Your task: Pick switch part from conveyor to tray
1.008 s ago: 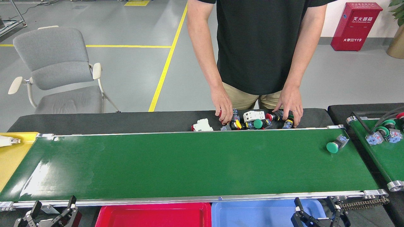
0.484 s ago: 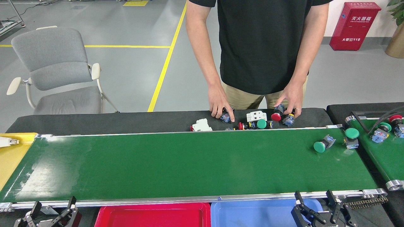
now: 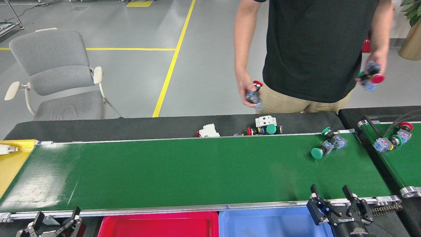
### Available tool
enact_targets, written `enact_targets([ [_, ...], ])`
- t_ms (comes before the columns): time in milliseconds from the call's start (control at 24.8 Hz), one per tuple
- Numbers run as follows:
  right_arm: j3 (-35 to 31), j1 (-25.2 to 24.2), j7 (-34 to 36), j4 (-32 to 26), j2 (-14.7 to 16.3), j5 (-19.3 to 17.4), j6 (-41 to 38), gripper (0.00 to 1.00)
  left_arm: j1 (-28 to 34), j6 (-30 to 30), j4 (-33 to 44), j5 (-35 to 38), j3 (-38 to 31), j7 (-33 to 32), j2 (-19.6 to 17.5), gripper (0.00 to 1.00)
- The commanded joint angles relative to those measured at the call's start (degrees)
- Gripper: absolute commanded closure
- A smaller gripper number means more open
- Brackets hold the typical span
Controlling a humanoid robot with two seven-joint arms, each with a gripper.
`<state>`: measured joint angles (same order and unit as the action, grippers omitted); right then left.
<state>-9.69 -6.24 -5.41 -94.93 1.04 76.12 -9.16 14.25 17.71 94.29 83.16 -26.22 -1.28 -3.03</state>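
The conveyor (image 3: 184, 171) is the long glossy green belt across the middle. Two switch parts lie near its right end: one with a green round button (image 3: 320, 150) and a second green-capped one (image 3: 333, 137) just behind it by the far rail. My right gripper (image 3: 330, 192) stands open at the belt's near rail, in front of those parts, above the blue tray (image 3: 263, 223). My left gripper (image 3: 57, 214) is open at the bottom left, below the near rail, holding nothing. A red tray (image 3: 158, 223) sits beside the blue one.
A person stands behind the belt with switch parts in both hands (image 3: 250, 93). More parts (image 3: 263, 126) and a white breaker (image 3: 209, 131) lie on the black strip. A second green belt (image 3: 394, 148) at right carries parts. A yellow bin (image 3: 13, 158) is at left, a grey chair (image 3: 56, 72) beyond.
The person lifted both hands off the black strip, holding parts, and shifted right. The green-button part rode left on the belt, a second one joined it. My right gripper rose toward the belt's near rail.
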Motion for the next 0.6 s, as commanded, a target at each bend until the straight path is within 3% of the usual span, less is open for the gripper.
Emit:
enact_targets([
  [0,0.38,2.81,-1.97,0.71,-0.24,1.93,2.31,0.01,-0.36,0.31,0.55,0.07,0.03,0.4,-0.66,0.0],
  [81,2.93,6.41,-2.85,3.7,-0.33,3.68,6.79,0.0,-0.36,0.31,0.37,0.07,0.03,0.4,-0.66,0.0],
  [322,8.99,16.78,-2.94,14.16,-0.16,3.68,13.21,0.0,-0.53,0.31,0.11,0.16,0.11,0.4,-0.57,0.0],
  [564,13.39,19.51,-2.77,19.61,-0.68,3.6,16.2,0.0,-0.71,0.22,-0.68,0.25,2.05,0.4,-0.57,0.0],
])
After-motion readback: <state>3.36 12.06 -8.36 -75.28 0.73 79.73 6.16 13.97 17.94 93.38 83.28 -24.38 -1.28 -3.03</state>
